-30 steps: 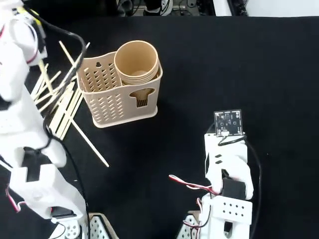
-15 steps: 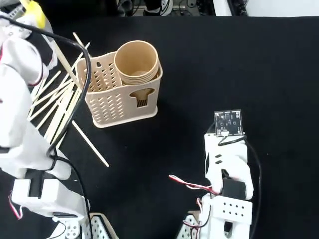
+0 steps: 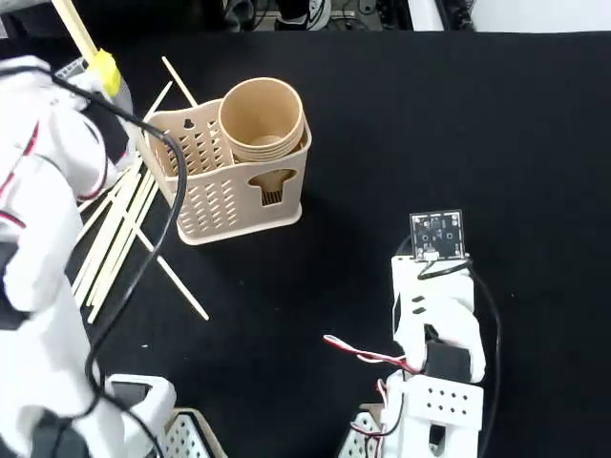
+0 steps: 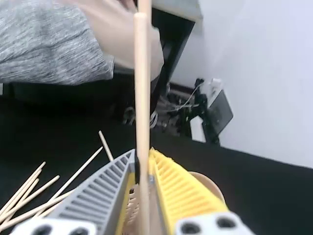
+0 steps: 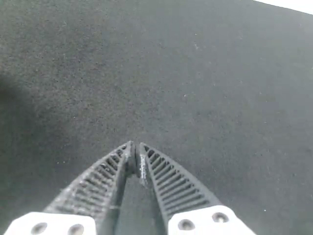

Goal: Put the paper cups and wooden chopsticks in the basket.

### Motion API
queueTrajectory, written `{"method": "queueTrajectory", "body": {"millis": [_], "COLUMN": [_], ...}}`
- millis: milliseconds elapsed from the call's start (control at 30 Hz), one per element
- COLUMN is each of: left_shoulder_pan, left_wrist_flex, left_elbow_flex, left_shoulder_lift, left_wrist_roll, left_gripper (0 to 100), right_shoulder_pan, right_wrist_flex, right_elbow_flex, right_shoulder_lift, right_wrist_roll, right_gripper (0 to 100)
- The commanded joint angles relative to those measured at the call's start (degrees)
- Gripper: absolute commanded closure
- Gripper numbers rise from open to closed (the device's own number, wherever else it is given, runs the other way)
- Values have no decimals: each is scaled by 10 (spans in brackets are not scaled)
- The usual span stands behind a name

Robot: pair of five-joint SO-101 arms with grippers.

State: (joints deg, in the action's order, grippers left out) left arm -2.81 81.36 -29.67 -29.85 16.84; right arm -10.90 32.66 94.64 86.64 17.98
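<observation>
My left gripper [image 4: 143,161] is shut on two wooden chopsticks [image 4: 142,88], which stand upright between the grey and yellow fingers. In the high view that gripper [image 3: 103,72] is raised just left of the beige basket [image 3: 215,196], with the chopsticks [image 3: 74,27] poking out past the table's far edge. Stacked paper cups [image 3: 263,119] sit in the basket's right half. Several loose chopsticks [image 3: 115,224] lie on the black table to the basket's left. My right gripper [image 5: 133,149] is shut and empty over bare table.
One chopstick [image 3: 177,277] lies slanted in front of the basket, another [image 3: 179,81] sticks out behind it. The right arm [image 3: 434,334] is folded at the near right. A wide stretch of black tabletop [image 3: 458,124] lies to the basket's right.
The left arm has risen from the chopstick pile with two chopsticks, swinging them upright and closer to the basket. The right arm has not moved.
</observation>
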Motion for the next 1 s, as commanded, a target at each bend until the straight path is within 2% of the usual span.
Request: {"method": "queueTrajectory", "body": {"millis": [0, 200, 267, 433, 967], "left_shoulder_pan": [7, 7, 7, 7, 7], "left_wrist_flex": [-221, -567, -633, -649, -645], "left_elbow_flex": [287, 617, 687, 748, 779], "left_shoulder_lift": [-142, -289, -311, -313, -305], "left_wrist_roll": [-15, -33, -33, -32, -35], "left_gripper": [971, 971, 971, 971, 966], "right_shoulder_pan": [1, 1, 1, 1, 2], "right_wrist_flex": [-13, -13, -13, -13, -13], "right_elbow_flex": [-2, -2, -2, -2, -2], "right_shoulder_lift": [4, 4, 4, 4, 5], "right_wrist_roll": [-4, -4, -4, -4, -3], "right_gripper": [986, 986, 986, 986, 986]}}
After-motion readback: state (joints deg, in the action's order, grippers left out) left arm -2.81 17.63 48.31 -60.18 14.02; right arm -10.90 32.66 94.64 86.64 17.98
